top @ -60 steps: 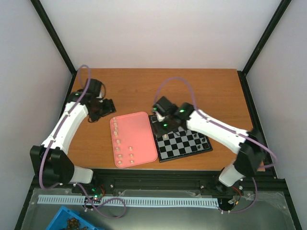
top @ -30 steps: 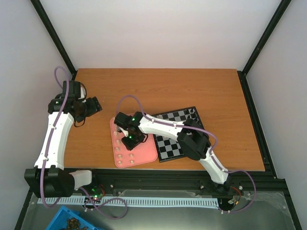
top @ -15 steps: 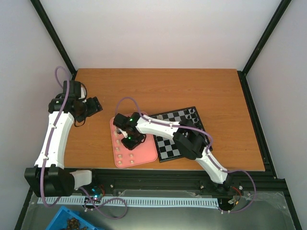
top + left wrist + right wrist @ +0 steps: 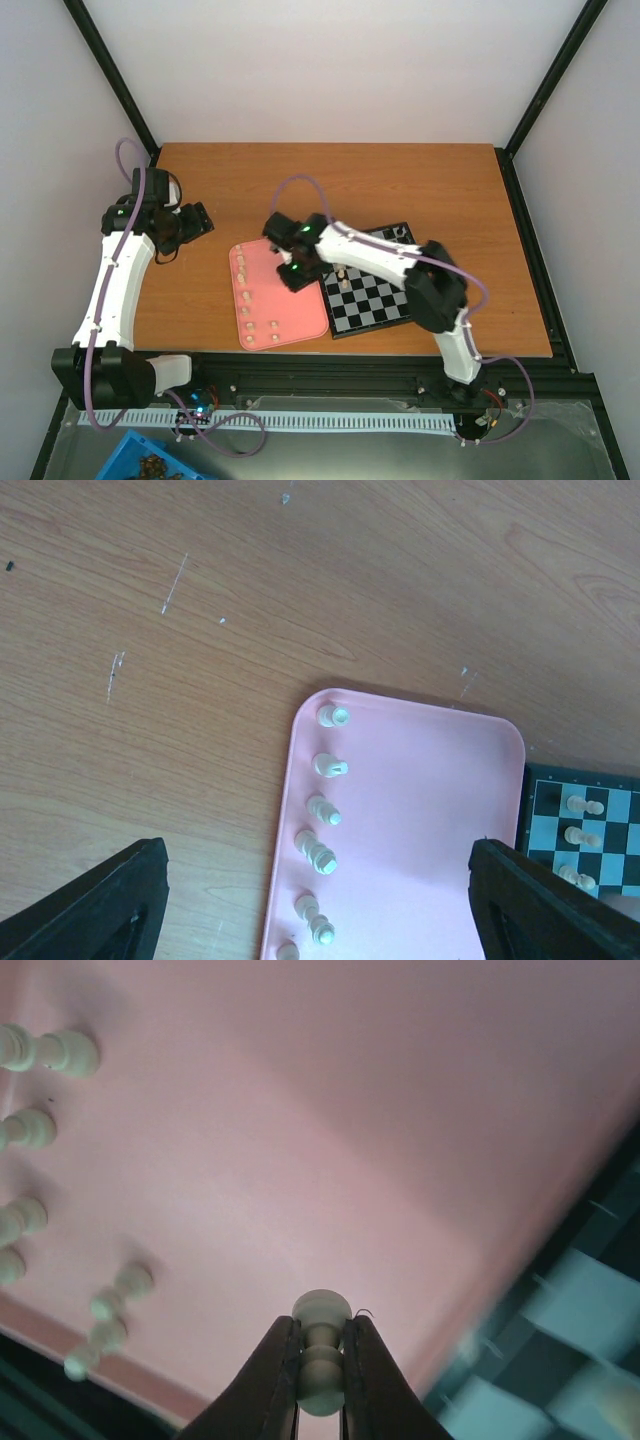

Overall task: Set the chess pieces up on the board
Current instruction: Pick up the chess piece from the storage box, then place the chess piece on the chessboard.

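My right claw (image 4: 322, 1332) just snapped together on one cream piece (image 4: 322, 1360), now lifted off the pink tray (image 4: 300, 1110) and swinging toward the board (image 4: 385, 297); more cream pieces (image 4: 323, 811) wait on the tray; my left claw (image 4: 192, 222) stays apart, idle

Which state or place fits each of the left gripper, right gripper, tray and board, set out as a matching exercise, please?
1. left gripper
2. right gripper
3. tray
4. board

A. checked black and white
B. shut on a cream piece
C. open, left of the tray
D. pink, beside the board

Pairs: 1-C, 2-B, 3-D, 4-A
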